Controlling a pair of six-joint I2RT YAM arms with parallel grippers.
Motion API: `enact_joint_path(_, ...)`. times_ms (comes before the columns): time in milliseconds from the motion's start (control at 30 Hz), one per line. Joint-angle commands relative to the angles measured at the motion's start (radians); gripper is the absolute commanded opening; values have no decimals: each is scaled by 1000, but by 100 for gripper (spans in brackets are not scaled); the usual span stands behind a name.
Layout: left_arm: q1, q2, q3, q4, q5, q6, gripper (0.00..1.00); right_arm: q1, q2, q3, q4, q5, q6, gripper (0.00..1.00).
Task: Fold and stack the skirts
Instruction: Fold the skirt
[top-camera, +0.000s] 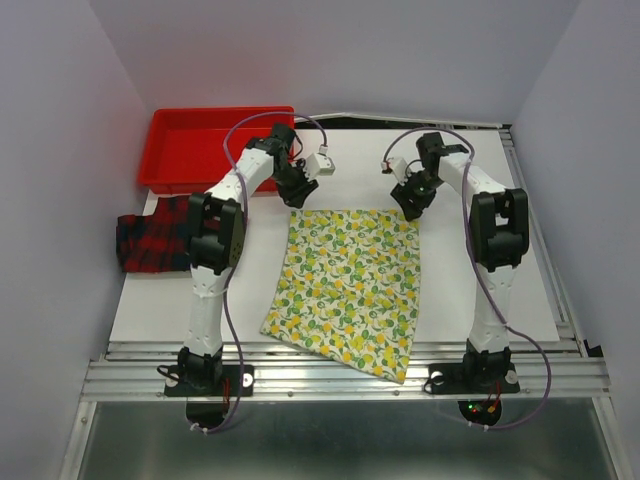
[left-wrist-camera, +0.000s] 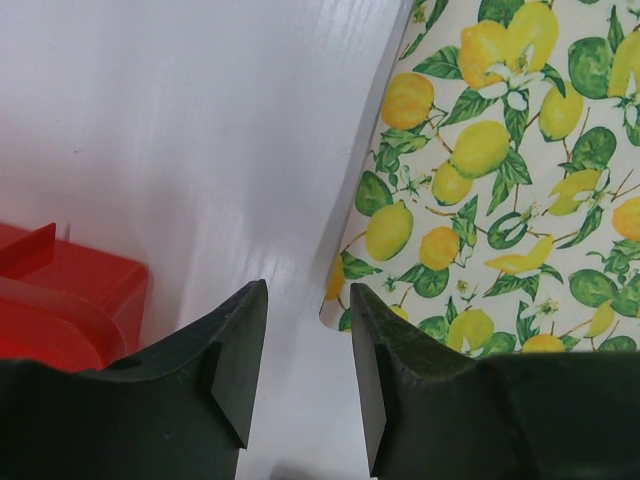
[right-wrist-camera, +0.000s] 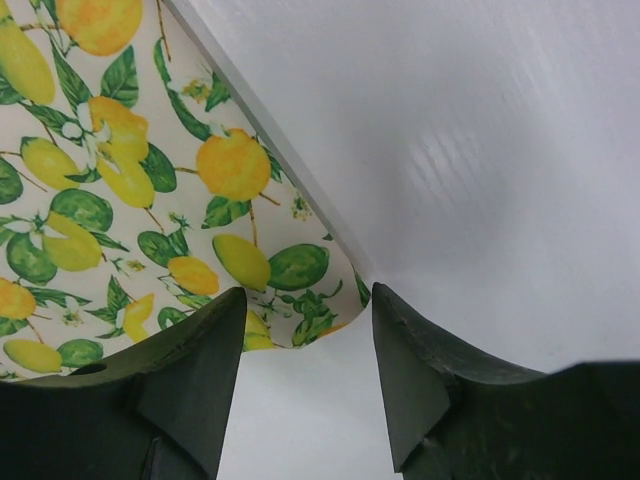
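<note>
The lemon-print skirt (top-camera: 350, 285) lies spread flat in the middle of the white table, its near edge hanging over the front. My left gripper (top-camera: 296, 193) is open and empty just above its far left corner (left-wrist-camera: 345, 305). My right gripper (top-camera: 409, 202) is open and empty over its far right corner (right-wrist-camera: 325, 315). The lemon print also shows in the left wrist view (left-wrist-camera: 500, 180) and the right wrist view (right-wrist-camera: 130, 190). The red-and-black plaid skirt (top-camera: 150, 240) lies folded at the table's left edge, beside the left arm.
A red plastic tray (top-camera: 180, 140) stands at the back left, and its corner shows in the left wrist view (left-wrist-camera: 60, 305). The table's white top (top-camera: 500, 290) ends at a metal rail (top-camera: 340, 375) in front. Purple walls close in both sides.
</note>
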Motion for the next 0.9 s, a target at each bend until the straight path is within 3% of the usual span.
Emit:
enact_joint_path(0, -13, 9, 52, -55, 24, 33, 50, -13, 25, 3, 15, -24, -30, 58)
enact_joint_path(200, -14, 19, 30, -87, 32, 73, 50, -13, 30, -5, 16, -28, -34, 55)
enact_joint_path(367, -13, 15, 6, -90, 35, 84, 48, -13, 36, -16, 16, -18, -47, 43)
enact_joint_path(400, -13, 18, 6, -90, 35, 84, 43, -13, 37, -17, 18, -14, -44, 35)
enact_joint_path(533, -13, 30, 16, -87, 12, 78, 21, -13, 36, -8, 22, -4, -40, 20)
enact_joint_path(600, -13, 38, 33, -99, 12, 76, 11, -13, 31, 2, 29, 5, -30, 3)
enact_joint_path(667, -13, 35, 49, -104, 15, 73, 0, -24, 25, 18, 30, 9, -28, 1)
enact_joint_path(867, -13, -2, 61, -64, 4, 30, 0, -45, 8, 94, 35, 28, -8, 1)
